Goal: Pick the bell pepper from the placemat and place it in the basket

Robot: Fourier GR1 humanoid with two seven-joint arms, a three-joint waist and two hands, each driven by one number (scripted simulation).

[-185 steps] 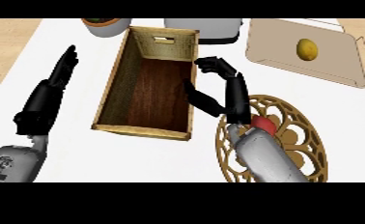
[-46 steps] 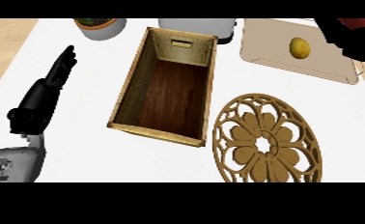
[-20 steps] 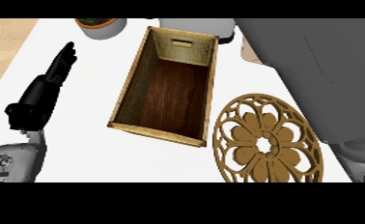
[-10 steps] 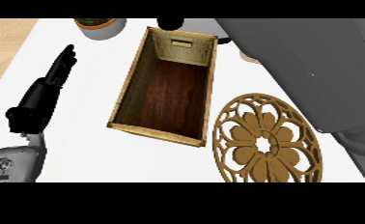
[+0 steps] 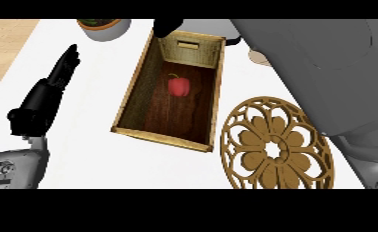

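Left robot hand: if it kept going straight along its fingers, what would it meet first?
Probably the round grey pot with a plant; the left robot hand points up and slightly right over bare white counter. Depth is unclear.

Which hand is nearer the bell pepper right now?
Right. The right hand shows at the far end of the basket, just beyond the bell pepper lying inside. The left hand rests open on the counter, outside the basket's left wall.
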